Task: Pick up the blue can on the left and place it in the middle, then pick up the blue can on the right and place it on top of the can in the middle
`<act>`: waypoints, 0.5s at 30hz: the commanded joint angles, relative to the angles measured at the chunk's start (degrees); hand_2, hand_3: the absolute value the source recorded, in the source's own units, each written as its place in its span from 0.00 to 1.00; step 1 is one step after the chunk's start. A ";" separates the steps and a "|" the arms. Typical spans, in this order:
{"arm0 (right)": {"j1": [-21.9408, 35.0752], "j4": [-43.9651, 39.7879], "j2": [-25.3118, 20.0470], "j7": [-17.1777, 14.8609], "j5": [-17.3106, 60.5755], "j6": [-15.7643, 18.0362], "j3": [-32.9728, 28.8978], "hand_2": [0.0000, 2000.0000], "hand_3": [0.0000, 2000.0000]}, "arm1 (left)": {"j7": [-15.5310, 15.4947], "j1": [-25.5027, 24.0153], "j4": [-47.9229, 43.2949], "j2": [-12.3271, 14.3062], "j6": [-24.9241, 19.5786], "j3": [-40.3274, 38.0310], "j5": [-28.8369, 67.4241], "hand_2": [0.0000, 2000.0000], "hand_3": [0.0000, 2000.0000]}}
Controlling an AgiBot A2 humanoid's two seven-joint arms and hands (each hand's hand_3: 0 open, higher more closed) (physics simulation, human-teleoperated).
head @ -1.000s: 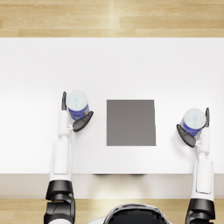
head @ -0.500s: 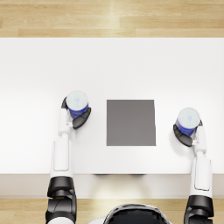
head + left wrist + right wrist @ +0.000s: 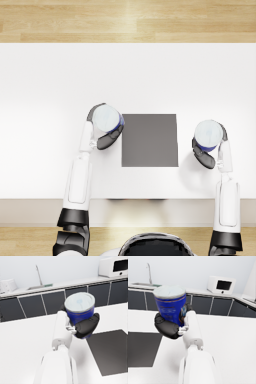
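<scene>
Two blue cans with pale lids are both held off the white table. My left hand [image 3: 107, 136] grips the left can [image 3: 107, 119] just beside the left edge of the dark grey mat [image 3: 149, 139]. In the left wrist view the left can [image 3: 80, 308] sits in my left hand [image 3: 86, 327], upright above the table. My right hand [image 3: 206, 154] grips the right can [image 3: 208, 134] a short way right of the mat. The right wrist view shows the right can [image 3: 170, 304] upright in my right hand [image 3: 168, 327].
The white table [image 3: 50, 90] stretches far behind and to both sides; its front edge lies close to my arms. A kitchen counter with a sink [image 3: 40, 286] and a microwave [image 3: 221, 285] stands in the background, far off.
Both hands have moved inward with their cans. The left can now sits at the mat's left edge, and the right can has come closer to the mat's right side.
</scene>
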 commanded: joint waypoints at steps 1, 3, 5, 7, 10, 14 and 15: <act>1.23 8.61 -0.06 0.03 0.00 0.05 1.75 1.00 0.76 | -0.03 0.41 -6.14 0.30 -0.04 5.46 0.00 1.00 0.76; 2.03 10.24 -0.24 0.03 -0.01 0.09 2.86 1.00 0.76 | -0.05 0.29 -6.63 0.57 -0.13 7.84 0.00 1.00 0.76; 3.09 10.32 -0.53 0.08 -0.01 -0.25 2.82 1.00 0.76 | -0.05 0.62 -6.54 1.00 -0.20 9.67 0.01 1.00 0.76; 3.74 10.03 -0.75 0.10 -0.01 -0.25 3.15 1.00 0.76 | -0.03 0.78 -6.87 1.41 -0.28 11.23 0.01 1.00 0.76; 4.30 9.68 -1.03 0.14 -0.01 -0.04 3.87 1.00 0.76 | -0.01 1.22 -6.34 2.15 -0.31 13.99 0.02 1.00 0.76; 4.13 10.08 -1.31 0.15 -0.01 0.19 4.47 1.00 0.76 | 0.00 1.84 -2.77 3.22 -0.24 18.02 0.02 1.00 0.76; 4.13 10.08 -1.38 0.15 -0.01 0.14 4.41 1.00 0.76 | -0.37 1.59 -1.80 3.26 -0.22 18.99 0.02 1.00 0.76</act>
